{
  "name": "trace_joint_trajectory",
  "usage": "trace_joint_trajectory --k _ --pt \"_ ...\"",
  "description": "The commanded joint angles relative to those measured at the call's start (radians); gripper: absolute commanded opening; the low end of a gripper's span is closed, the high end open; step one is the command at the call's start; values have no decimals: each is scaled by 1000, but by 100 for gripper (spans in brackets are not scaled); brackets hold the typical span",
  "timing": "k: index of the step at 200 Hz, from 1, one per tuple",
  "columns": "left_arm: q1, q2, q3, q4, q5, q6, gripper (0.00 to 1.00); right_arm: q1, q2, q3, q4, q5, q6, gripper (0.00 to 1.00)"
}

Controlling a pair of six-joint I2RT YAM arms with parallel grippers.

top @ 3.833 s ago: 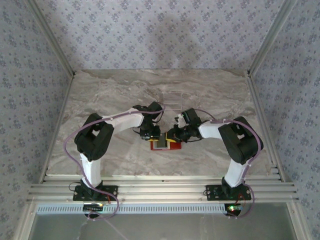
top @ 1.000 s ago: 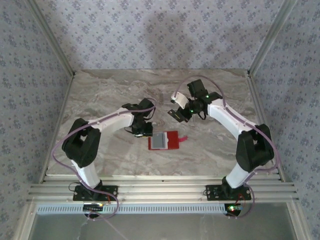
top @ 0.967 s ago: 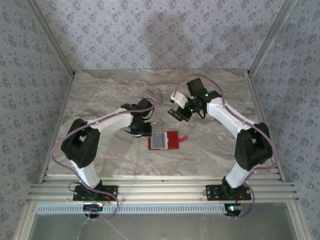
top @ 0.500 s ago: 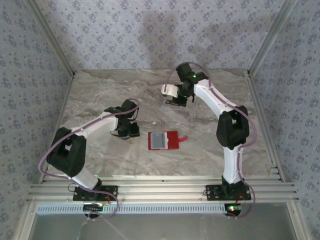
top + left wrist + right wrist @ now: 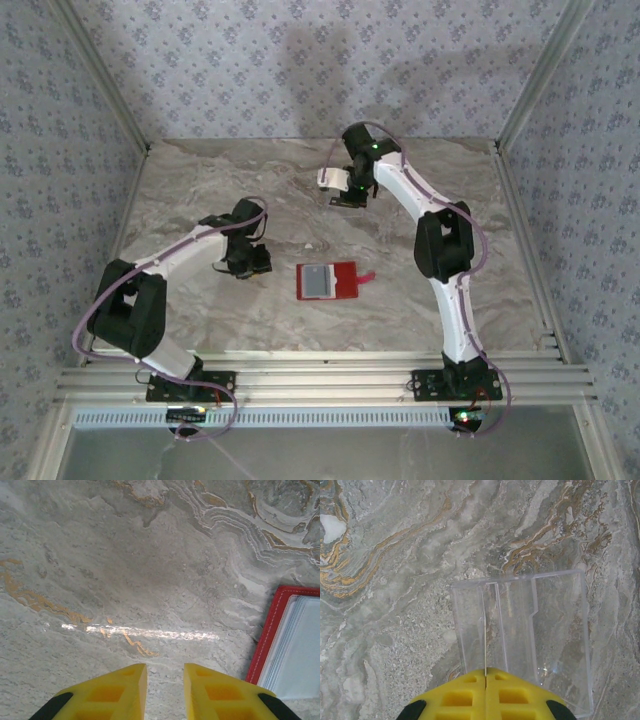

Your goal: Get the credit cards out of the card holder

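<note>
Spreading wide under everything was the marbled surface (image 5: 200, 190), with both arms out over it. The right arm (image 5: 425, 205) was stretched far toward the back, while the left arm (image 5: 185, 250) reached in toward the middle. Dead centre lay the card holder (image 5: 347, 283), red, flat and opened out. Its pale grey pocket (image 5: 319, 281) faced up and its small red tab (image 5: 367, 276) poked out to the right, well apart from the right arm. At the back, a clear plastic tray (image 5: 560, 630) sat right under the right tool (image 5: 485, 674), whose fingertips were clenched tight. A thin pale line ran up from their seam, and I couldn't tell whether it was a card edge or a tray ridge. The left tool (image 5: 165, 672) hovered just left of the holder, released, with a narrow gap and nothing in it.
</note>
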Motion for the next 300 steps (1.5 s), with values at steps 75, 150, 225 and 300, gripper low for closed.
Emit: trace_joint_trajectory --k 75,150,225,300 --pt "7 -37 -35 5 7 0 27 61 31 2 -168 47 -187 0" --pt "7 -34 -31 0 12 7 27 79 -53 -29 -85 136 -123 0" --pt "9 -18 -17 -5 10 6 27 36 -5 79 -36 168 -188 0" --pt "17 -15 -17 -15 8 5 27 24 63 90 -1 127 -221 0"
